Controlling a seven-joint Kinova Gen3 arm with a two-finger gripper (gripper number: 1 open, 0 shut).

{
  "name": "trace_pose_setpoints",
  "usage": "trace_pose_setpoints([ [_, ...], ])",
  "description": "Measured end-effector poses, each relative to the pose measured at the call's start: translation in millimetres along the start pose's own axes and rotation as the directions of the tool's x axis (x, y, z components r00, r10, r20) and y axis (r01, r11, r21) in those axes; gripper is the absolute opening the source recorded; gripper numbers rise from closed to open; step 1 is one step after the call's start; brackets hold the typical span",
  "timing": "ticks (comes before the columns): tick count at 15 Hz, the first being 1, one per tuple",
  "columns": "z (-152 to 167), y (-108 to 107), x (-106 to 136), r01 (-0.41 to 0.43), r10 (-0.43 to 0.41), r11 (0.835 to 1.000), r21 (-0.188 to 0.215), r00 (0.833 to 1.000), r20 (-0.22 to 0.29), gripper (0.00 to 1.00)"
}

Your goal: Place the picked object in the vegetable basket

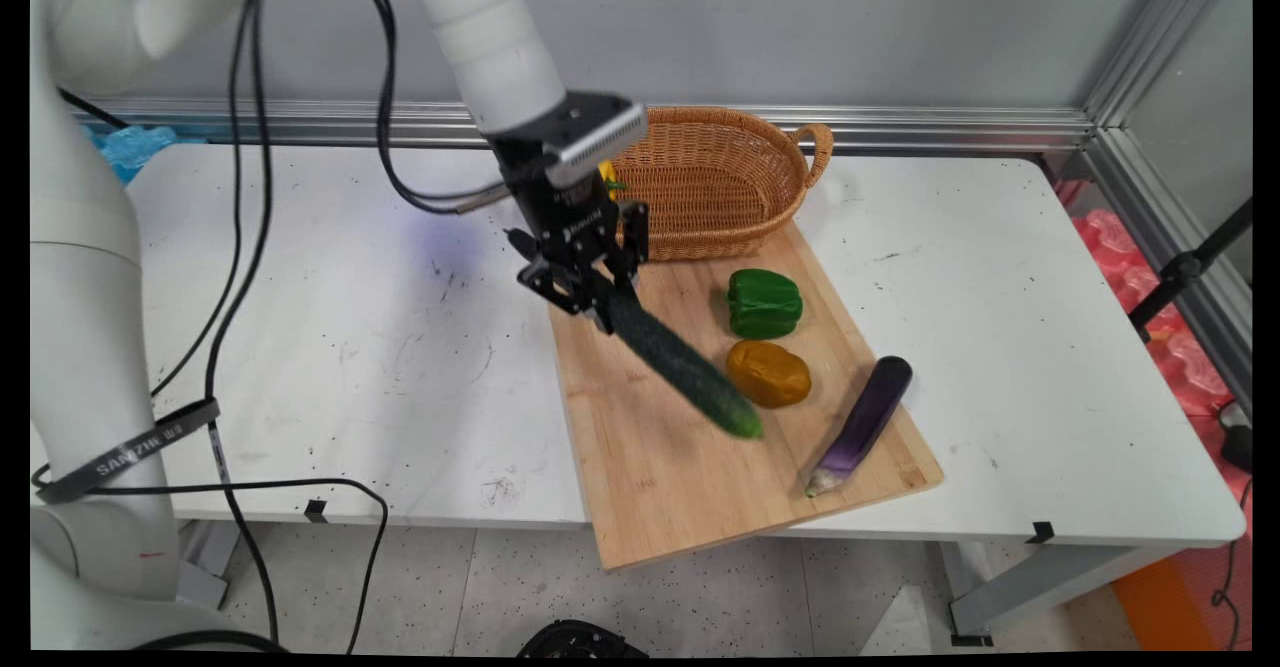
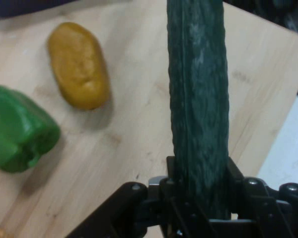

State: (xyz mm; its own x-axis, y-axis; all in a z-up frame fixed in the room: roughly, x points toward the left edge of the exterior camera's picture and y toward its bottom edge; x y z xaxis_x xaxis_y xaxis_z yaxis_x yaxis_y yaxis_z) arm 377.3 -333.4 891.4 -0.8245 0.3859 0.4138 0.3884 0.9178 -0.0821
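— What's the arm got hold of?

— A long dark green cucumber [image 1: 682, 367]. The gripper [image 1: 598, 299] has its jaws clamped partway along it, and the longer part slants away down to the right over the wooden cutting board [image 1: 650, 477]. Its far tip hangs low, close to the board; I can't tell whether it touches. From the hand camera the cucumber [image 2: 197, 99] runs straight up out of the gripper [image 2: 198, 191], pinched between the black fingers [image 2: 236, 173].

— What's lying around it?

— Just beside the cucumber's lower end sits an orange-brown potato [image 1: 768, 373], on the board. Behind that, a green bell pepper [image 1: 764, 302], also on the board. Farther right, a purple eggplant [image 1: 864, 421] lies aslant near the board's right edge, its stalk end towards the near side. In the hand view the potato [image 2: 78, 65] and the pepper [image 2: 20, 128] lie off to the left of the cucumber, apart from it.

— Anything blocking?

— The potato is the closest thing to the cucumber. The board to its left is bare wood.

— Any containers?

— One wicker basket [image 1: 722, 182] with a handle, at the board's far end, right behind the gripper. Something yellow with a bit of green peeks out by its left rim, mostly hidden by the hand; I can't make out what. The board overhangs the near edge of the white table [image 1: 350, 347].
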Motion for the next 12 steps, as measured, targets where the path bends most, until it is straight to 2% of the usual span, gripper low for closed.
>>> trace_pose_setpoints([
  [3,-21.4,4.0,1.8,0.105,-0.105,0.994,0.043,0.994,-0.012,0.0],
  [7,-48.6,4.3,-3.2,0.254,-0.253,0.96,0.114,0.967,-0.029,0.0],
  [9,-59.0,2.0,-7.8,0.312,-0.311,0.938,0.147,0.95,-0.035,0.0],
  [12,-74.6,-4.3,-17.0,0.4,-0.399,0.894,0.202,0.916,-0.05,0.0],
])
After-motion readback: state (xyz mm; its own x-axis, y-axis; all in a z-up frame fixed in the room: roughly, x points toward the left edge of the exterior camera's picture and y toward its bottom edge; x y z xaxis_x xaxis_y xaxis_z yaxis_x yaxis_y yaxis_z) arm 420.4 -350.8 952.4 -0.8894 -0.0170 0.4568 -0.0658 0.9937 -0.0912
